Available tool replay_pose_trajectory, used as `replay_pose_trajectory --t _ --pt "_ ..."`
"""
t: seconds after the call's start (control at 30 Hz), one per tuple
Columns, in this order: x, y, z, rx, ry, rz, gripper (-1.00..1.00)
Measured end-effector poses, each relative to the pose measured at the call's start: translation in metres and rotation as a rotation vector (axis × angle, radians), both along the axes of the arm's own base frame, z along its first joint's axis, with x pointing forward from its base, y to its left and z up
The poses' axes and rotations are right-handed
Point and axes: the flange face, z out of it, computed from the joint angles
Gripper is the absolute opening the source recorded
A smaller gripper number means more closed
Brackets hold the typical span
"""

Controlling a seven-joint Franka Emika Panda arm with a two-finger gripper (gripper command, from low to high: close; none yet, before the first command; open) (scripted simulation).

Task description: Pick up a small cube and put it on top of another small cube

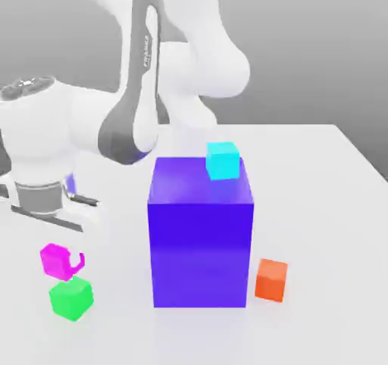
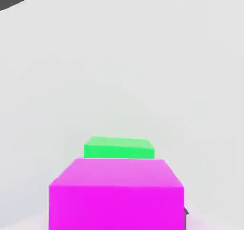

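While our gripper point(image 1: 61, 261) is pinching the magenta cube point(image 1: 53, 259) between its fingers, we are holding it in the air just above the green cube point(image 1: 71, 298), which is sitting on the white table point(image 1: 333, 227) near the front edge. Farther back, we are seeing the big purple-blue block point(image 1: 201, 242) carrying a cyan cube point(image 1: 223, 161), with an orange cube point(image 1: 270, 279) beside it on the exterior view's right.
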Motion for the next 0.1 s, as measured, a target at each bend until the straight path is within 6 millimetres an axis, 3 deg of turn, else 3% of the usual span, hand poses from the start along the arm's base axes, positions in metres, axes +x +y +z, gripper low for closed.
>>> replay_pose_trajectory --t 0.1 --pt "0.0 0.0 0.0 0.0 0.0 0.0 1.0"
